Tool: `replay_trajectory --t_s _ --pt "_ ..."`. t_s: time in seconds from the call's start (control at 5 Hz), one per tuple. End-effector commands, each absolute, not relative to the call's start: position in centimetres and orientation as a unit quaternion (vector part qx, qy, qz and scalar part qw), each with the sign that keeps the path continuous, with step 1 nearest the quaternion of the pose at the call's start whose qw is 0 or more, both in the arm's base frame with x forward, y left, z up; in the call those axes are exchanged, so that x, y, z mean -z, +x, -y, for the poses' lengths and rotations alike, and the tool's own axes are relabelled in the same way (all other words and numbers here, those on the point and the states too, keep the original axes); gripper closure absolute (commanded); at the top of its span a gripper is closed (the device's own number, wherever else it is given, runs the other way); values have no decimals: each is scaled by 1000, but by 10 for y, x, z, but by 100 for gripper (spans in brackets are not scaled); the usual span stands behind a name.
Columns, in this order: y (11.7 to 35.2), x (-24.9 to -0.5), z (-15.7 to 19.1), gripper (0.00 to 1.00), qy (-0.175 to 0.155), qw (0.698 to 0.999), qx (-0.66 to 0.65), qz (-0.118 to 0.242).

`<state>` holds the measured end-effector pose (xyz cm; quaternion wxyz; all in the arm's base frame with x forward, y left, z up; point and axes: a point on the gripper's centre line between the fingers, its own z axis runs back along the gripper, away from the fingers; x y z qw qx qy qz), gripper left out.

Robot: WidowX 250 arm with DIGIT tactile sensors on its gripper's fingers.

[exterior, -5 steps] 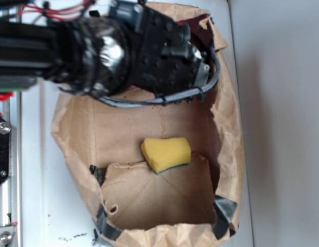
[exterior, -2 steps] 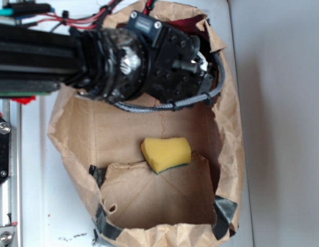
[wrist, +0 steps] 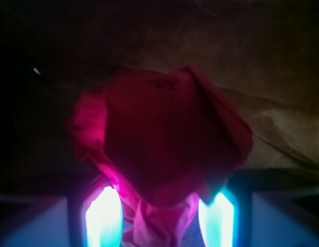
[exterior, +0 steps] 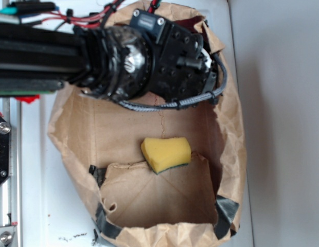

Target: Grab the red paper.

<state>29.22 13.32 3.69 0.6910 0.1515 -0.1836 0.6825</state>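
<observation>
Up close, the red paper (wrist: 164, 144) bulges in crumpled, rose-like folds.

red paper (exterior: 193, 21) mostly hidden behind arm, claw (wrist: 159, 216) tips overexposed, grip unclear

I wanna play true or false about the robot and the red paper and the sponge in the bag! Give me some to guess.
1. The yellow sponge lies inside the brown paper bag. True.
2. The gripper is reaching for the sponge. False: it is at the red paper, at the far end of the bag from the sponge.
3. In the wrist view, the red paper sits between the two fingers. True.
4. The red paper is touching the sponge. False: they lie well apart.
5. The sponge is blue. False: it is yellow with a green underside.
</observation>
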Motion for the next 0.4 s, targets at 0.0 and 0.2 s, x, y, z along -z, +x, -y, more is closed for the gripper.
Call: replay_trajectory --t_s 0.0,0.2 --pt "281 -92 -136 100 103 715 -657 216" --pt "271 -116 -127 100 77 741 -635 205"
